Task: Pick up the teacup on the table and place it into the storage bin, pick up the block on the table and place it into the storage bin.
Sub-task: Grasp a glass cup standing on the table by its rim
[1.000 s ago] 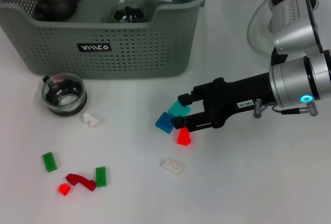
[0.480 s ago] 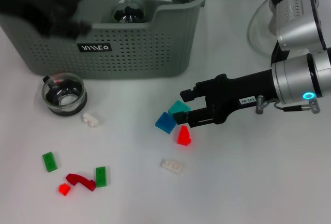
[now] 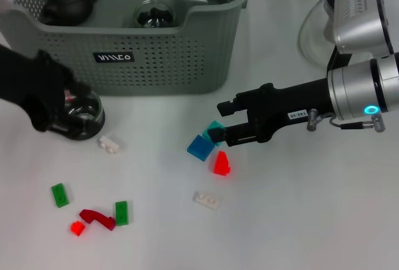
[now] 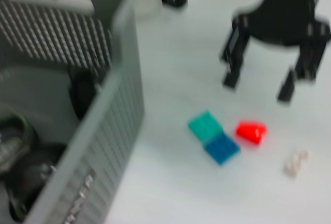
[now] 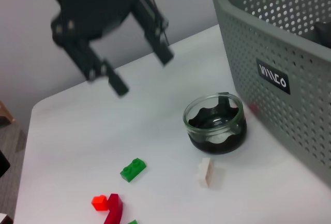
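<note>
The teacup (image 3: pixel 86 115), clear glass with a dark base, stands on the table in front of the storage bin (image 3: pixel 156 64); it also shows in the right wrist view (image 5: pixel 215 123). My left gripper (image 3: pixel 53 98) is open, hovering at the teacup's left side and covering part of it; the right wrist view shows it from the front (image 5: pixel 144 74). A teal block (image 3: pixel 215 130), a blue block (image 3: pixel 200 148) and a red block (image 3: pixel 221 164) lie mid-table. My right gripper (image 3: pixel 219 120) is open just above the teal block, holding nothing (image 4: pixel 258 81).
A dark teapot (image 3: pixel 68 2) and a glass cup (image 3: pixel 154 14) lie in the bin. Loose white (image 3: pixel 110 144), green (image 3: pixel 60 194) and dark red (image 3: pixel 96 217) blocks are scattered at front left. A clear glass vessel (image 3: pixel 310 36) stands at back right.
My left arm has come from over the bin down to the teacup on the table. My right gripper has drifted slightly back and up from the blocks, still open.
</note>
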Motion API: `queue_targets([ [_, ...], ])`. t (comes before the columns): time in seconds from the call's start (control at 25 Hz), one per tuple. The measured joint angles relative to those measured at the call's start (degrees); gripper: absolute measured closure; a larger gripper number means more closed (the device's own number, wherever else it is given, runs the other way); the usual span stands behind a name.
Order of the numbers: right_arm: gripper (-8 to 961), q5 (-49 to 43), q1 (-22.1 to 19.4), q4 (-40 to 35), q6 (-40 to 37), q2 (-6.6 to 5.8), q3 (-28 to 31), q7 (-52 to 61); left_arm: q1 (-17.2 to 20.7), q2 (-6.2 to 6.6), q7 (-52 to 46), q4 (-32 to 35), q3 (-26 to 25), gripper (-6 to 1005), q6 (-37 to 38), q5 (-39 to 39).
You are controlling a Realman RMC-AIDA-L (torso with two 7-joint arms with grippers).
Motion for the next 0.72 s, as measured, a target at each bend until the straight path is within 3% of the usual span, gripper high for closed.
queue_targets([
  [0.24,269,0.0,0.4,0.5,1.2,0.11,0.0,-0.3,-1.0,-0.03,1.0,-6.2,6.9,387,-3.7,9.7],
  [0.72,267,0.0,0.8,0.7,0.8,0.65,-0.7,0.1,-4.2,-0.44,1.4,-17.3,12.8,386,-15.5,19.1],
])
